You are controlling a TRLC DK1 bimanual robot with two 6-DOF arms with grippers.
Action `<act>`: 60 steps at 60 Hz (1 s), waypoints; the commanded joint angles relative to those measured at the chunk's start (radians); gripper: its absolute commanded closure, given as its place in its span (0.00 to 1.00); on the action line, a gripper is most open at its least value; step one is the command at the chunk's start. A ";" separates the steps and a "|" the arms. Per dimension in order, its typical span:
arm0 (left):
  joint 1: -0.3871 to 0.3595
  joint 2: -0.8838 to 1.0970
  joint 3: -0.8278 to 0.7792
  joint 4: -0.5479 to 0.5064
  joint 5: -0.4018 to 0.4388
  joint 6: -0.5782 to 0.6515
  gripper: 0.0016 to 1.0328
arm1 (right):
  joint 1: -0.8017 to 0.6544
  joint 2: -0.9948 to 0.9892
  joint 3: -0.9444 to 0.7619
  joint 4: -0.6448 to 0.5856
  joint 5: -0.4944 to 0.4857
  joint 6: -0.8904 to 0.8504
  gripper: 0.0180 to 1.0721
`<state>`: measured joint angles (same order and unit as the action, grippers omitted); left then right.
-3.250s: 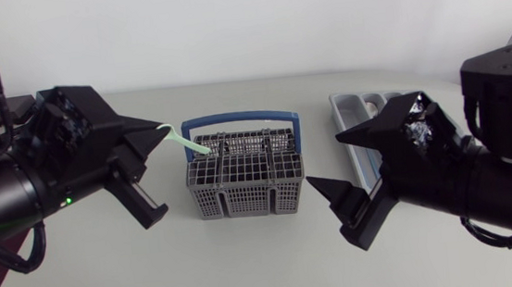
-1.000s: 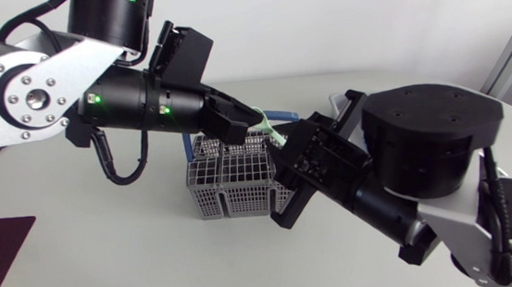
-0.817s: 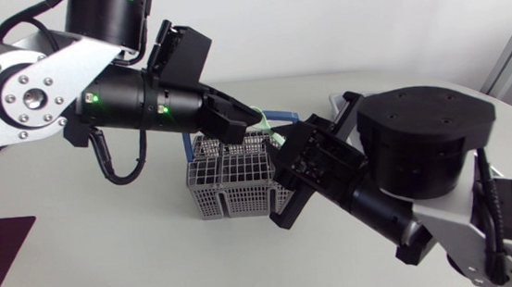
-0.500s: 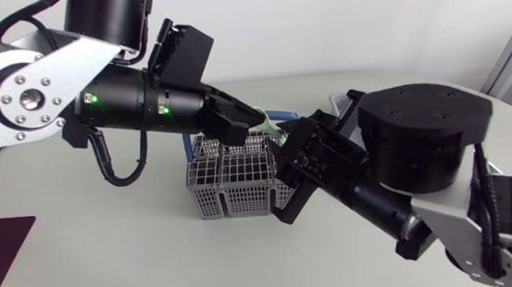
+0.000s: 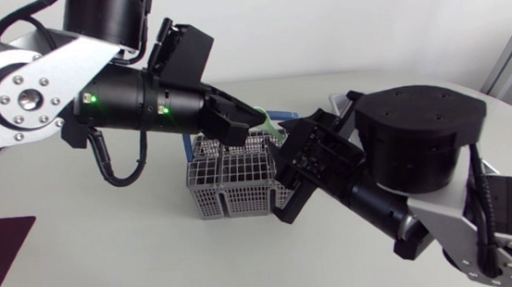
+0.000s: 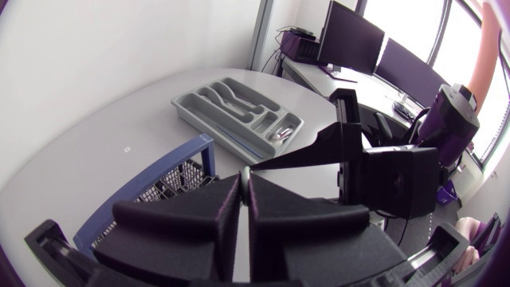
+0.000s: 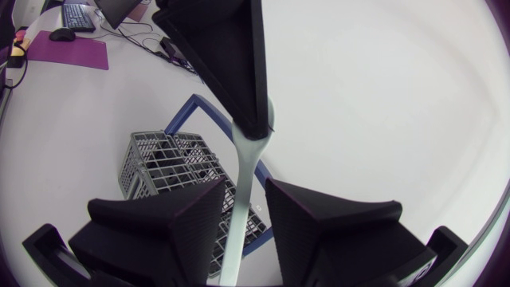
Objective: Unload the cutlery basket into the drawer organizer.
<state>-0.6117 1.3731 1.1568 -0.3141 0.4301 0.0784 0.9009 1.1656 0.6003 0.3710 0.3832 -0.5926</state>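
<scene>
Head: left gripper [image 5: 252, 121] holds a pale green utensil [image 5: 271, 128] above the cutlery basket [image 5: 240, 177].
Left wrist: fingers pinched tight on it. The drawer organizer [image 6: 239, 108] is beyond the basket.
Right wrist: right gripper [image 7: 243, 227] is parted. The utensil handle runs between its fingers, with a gap on both sides.

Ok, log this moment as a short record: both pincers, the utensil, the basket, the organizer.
left pincer: shut on one end of the utensil, above the basket
right pincer: open, one finger on each side of the utensil's handle, a gap on both sides
utensil: pale green, in the air
basket: grey grid, blue handle, standing on the table
organizer: grey, beyond the basket, some cutlery in one compartment
stage: looks like a handover from left to right, not yet gripped by the right
</scene>
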 commanded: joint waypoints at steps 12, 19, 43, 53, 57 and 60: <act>-0.008 -0.014 -0.002 0.000 0.010 -0.019 0.95 | -0.005 -0.001 0.018 0.016 0.013 -0.004 0.74; -0.011 -0.012 -0.002 0.000 0.010 -0.019 0.95 | -0.005 -0.001 0.019 0.016 0.013 -0.003 0.74; -0.016 -0.009 -0.003 0.000 0.009 -0.020 0.95 | -0.002 0.005 0.038 0.011 0.016 -0.004 0.86; -0.016 -0.011 -0.003 0.000 0.009 -0.019 0.95 | -0.002 0.005 0.038 0.003 0.016 -0.004 0.93; -0.014 -0.009 -0.002 0.000 0.009 -0.020 0.93 | 0.000 0.005 0.036 0.002 0.017 -0.004 0.93; -0.013 -0.008 0.001 0.000 0.009 -0.020 0.92 | 0.000 0.005 0.035 0.002 0.016 -0.004 0.93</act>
<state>-0.6186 1.3731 1.1568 -0.3099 0.4294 0.0780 0.9009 1.1656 0.6136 0.3702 0.3946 -0.5919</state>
